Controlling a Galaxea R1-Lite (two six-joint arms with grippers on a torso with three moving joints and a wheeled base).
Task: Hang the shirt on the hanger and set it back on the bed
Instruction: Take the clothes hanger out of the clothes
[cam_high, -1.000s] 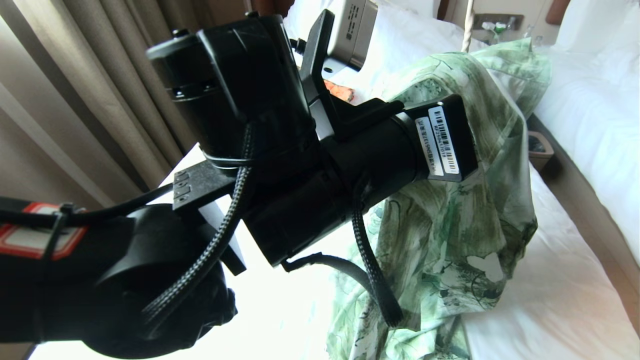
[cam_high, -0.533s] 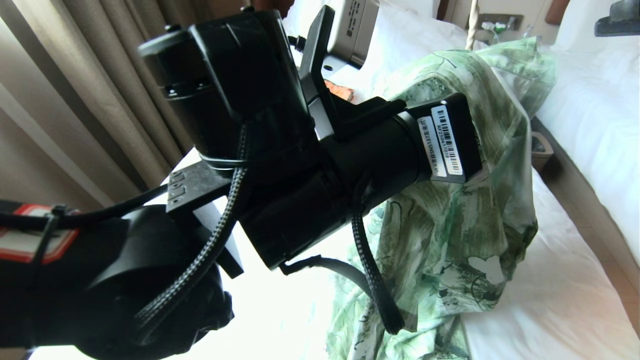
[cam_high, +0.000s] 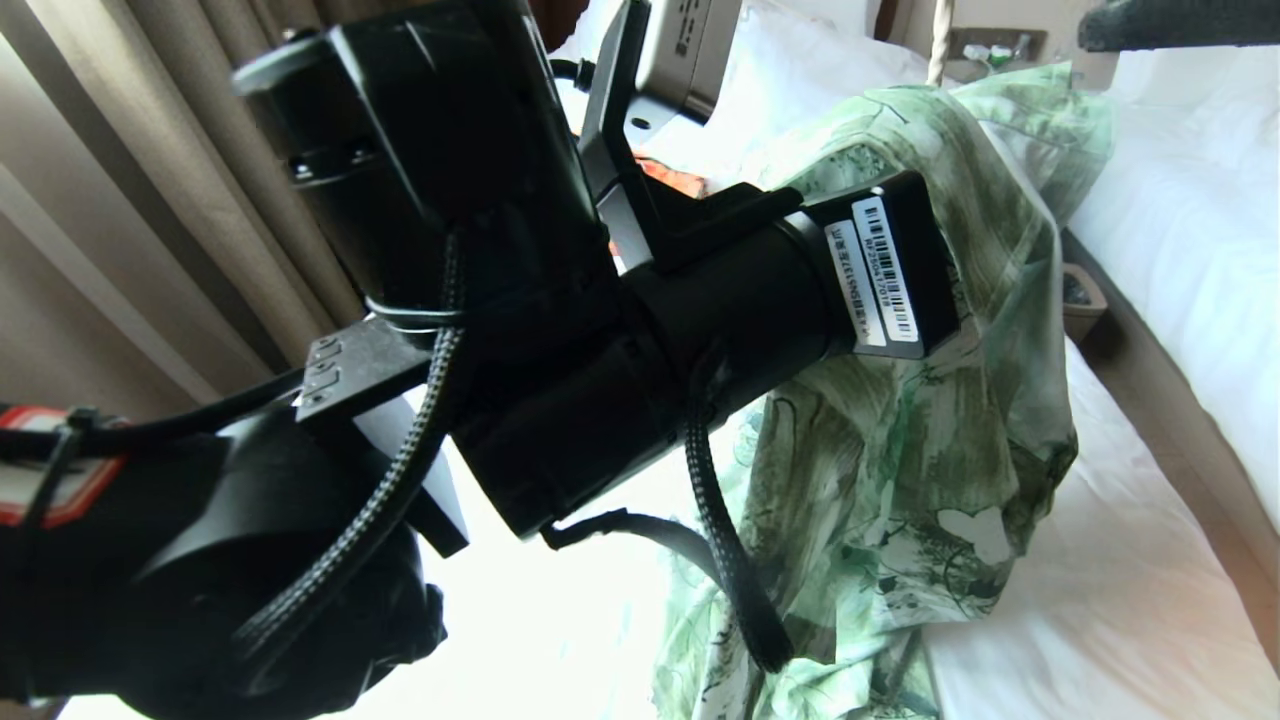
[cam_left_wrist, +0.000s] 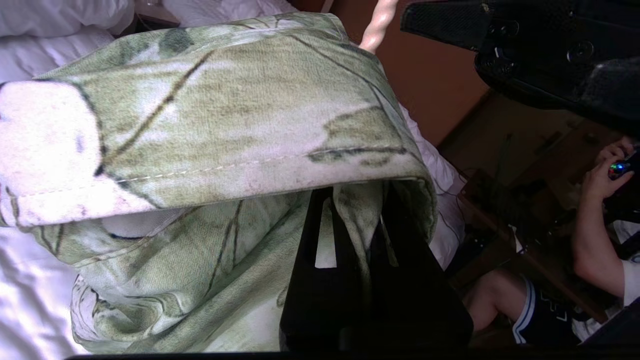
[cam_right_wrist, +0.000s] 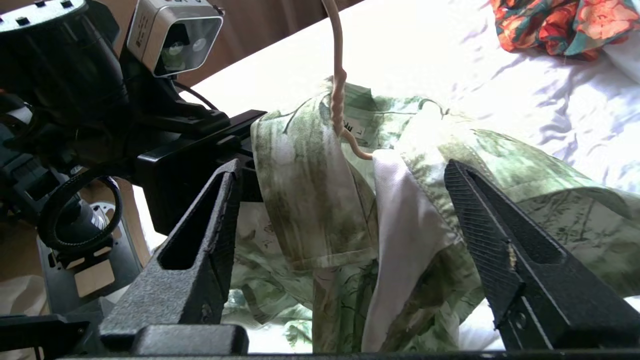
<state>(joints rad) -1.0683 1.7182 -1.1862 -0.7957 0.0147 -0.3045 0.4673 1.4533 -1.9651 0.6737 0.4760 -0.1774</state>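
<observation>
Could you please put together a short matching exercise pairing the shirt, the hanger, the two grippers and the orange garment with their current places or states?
Things:
1. left gripper
2. right gripper
3. hanger
4. orange patterned garment

States:
A. lying on the bed, apart from the shirt
B. open, fingers either side of the shirt
C. shut on the shirt
D. twisted neck rising out of the shirt's collar

Pairs: 1-C, 2-B, 3-D, 4-A
</observation>
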